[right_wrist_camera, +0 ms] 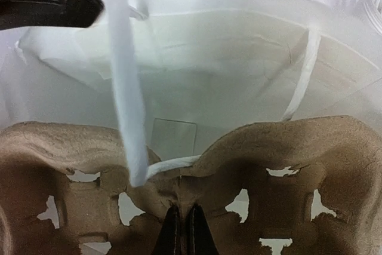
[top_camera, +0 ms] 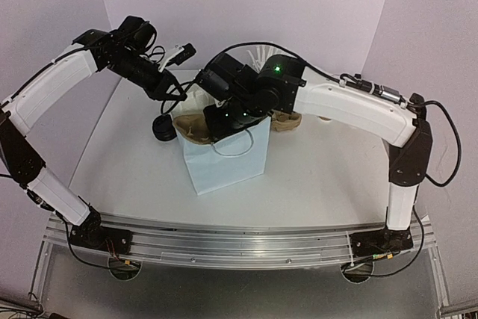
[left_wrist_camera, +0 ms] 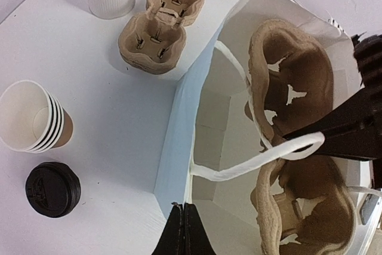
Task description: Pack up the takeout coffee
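From above, you see the tan pulp cup carrier standing in the open mouth of the white bag at mid-table. Its upper part pokes out above the rim, and its long axis runs along the mouth. Your right gripper reaches down onto it. A black lid lies just left of the bag and a spare carrier sits behind it.

In the left wrist view, the carrier is tipped on edge against the bag's far wall. Its length runs top to bottom of the frame and its cup wells face up out of the bag. Your left gripper is clenched tight at the near rim, but you cannot tell whether paper is pinched. A stack of paper cups lies on the table beside the lid.

In the right wrist view, two brown wells with ragged cut-outs span the frame left to right. Your right fingers are clamped on the ridge between them, and the bag's handle hangs across in front.
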